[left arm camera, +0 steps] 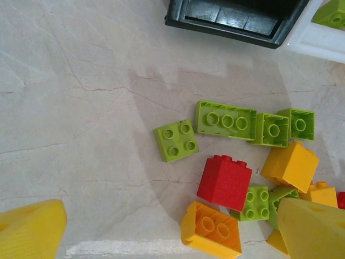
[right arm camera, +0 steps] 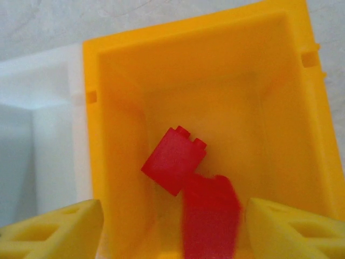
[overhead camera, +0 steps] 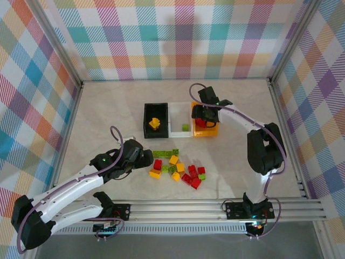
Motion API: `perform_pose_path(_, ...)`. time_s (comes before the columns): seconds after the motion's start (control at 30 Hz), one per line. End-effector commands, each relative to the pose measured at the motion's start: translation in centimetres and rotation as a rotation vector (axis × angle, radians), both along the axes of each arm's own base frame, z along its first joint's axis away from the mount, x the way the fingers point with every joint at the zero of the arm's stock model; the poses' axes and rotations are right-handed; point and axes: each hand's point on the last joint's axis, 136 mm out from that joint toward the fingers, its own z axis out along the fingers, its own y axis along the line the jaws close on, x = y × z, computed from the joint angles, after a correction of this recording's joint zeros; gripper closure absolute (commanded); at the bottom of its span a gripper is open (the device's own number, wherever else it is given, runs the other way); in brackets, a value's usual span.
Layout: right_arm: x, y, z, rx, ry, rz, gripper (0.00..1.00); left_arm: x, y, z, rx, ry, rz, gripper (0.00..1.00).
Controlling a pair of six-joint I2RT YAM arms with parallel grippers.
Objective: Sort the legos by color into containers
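Two red legos (right arm camera: 175, 160) lie in the orange bin (right arm camera: 108, 108) between the parted fingers of the right gripper (right arm camera: 175, 229), while most bricks (left arm camera: 226, 120) wait unsorted on the table beyond the wide-open left gripper (left arm camera: 172, 232).

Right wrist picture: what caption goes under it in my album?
Right tool open over the orange bin, one red brick inside, a second red brick blurred.

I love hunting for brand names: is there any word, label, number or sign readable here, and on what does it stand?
No readable text anywhere.
Studs of the green brick: plain rings, any embossing too small to read.
Black bin, white bin, orange bin: no label visible.
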Motion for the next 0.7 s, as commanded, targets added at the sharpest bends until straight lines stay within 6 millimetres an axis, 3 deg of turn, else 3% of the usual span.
perform_pose_path(0.0, -0.5, 0.7, 4.0, 0.045, -0.065, 0.032, 0.24, -0.6, -0.2, -0.4, 0.011, 0.028, -0.043, 0.00)
perform_pose_path(0.13, -3.2, 1.4, 4.5, 0.089, -0.064, 0.076, 0.22, -0.5, -1.8, -1.1, 0.027, 0.059, -0.122, 0.00)
perform_pose_path(0.33, -7.4, 1.7, 3.2, 0.133, -0.030, 0.113, 0.22, 0.2, -5.0, -3.0, 0.155, 0.114, -0.232, 0.12)
perform_pose_path(0.67, -9.8, 0.0, 3.3, 0.132, -0.045, 0.098, 0.22, 1.5, -7.8, -7.0, 0.271, 0.174, -0.327, 0.25)
